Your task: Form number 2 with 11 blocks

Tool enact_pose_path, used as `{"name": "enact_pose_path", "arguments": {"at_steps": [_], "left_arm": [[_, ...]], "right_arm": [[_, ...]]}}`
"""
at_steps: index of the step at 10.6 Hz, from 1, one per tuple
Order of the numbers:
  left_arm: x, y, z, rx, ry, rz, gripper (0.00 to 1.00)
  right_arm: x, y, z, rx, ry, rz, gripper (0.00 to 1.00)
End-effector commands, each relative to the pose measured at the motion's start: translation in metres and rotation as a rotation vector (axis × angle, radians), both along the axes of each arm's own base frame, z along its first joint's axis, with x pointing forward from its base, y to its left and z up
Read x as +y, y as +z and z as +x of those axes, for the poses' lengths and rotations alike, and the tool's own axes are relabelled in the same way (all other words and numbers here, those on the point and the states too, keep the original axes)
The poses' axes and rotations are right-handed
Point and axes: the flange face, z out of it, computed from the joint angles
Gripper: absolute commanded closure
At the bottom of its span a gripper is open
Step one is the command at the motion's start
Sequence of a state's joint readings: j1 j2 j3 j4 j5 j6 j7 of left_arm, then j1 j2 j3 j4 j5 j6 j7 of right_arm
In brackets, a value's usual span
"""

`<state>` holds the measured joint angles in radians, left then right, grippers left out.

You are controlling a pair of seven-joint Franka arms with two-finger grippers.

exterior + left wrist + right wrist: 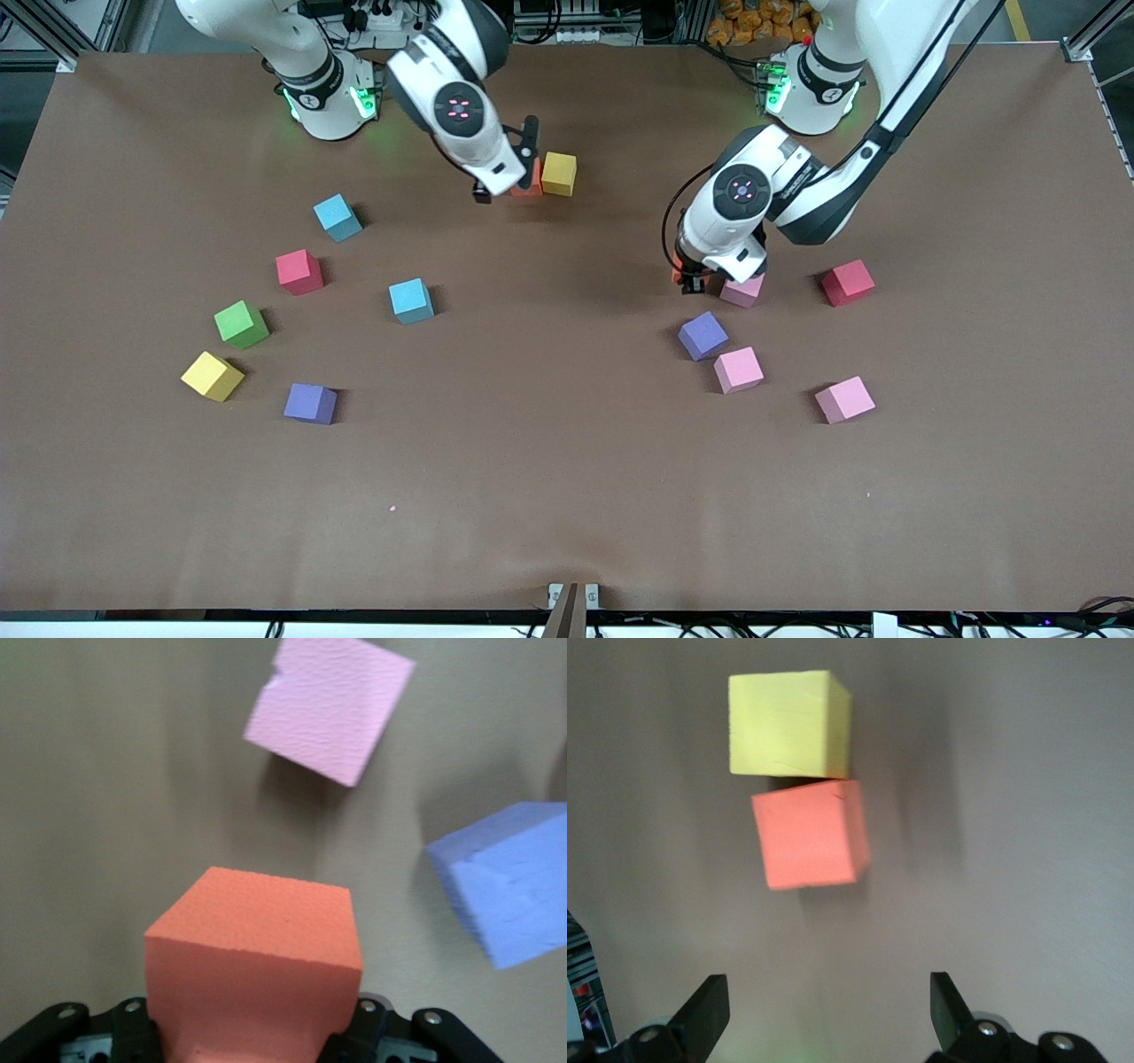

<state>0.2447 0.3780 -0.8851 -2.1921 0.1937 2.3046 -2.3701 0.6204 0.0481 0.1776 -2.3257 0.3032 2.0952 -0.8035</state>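
Firmly, the left gripper clamps an orange block beside a pink block. Wide apart, the right gripper fingers hang above the orange block touching a yellow block.

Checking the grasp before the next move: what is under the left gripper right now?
The left gripper is shut on an orange block, with a pink block beside it. The orange block has lifted.
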Motion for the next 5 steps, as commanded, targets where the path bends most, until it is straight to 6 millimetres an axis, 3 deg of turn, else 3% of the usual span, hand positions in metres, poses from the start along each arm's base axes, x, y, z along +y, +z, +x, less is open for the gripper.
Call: {"name": "enact_pose_path", "arguments": {"at_steps": [1,3,5], "left_arm": [[-0.028,0.002,-0.041,0.023,-0.004,-0.02,0.87],[-0.077,-0.005,-0.09,0.016,-0.032,-0.076,0.87],[-0.105,-0.012,-0.116,0.037,-0.011,-0.108,0.87]], "right_arm": [[-0.075,0.032,0.056,-0.038,-0.115,0.054,0.0],[-0.144,0.064,0.109,-0.195,-0.271,0.072,0.0],[-0.21,0.078,0.153,-0.337,-0.408,0.073,0.0]]}}
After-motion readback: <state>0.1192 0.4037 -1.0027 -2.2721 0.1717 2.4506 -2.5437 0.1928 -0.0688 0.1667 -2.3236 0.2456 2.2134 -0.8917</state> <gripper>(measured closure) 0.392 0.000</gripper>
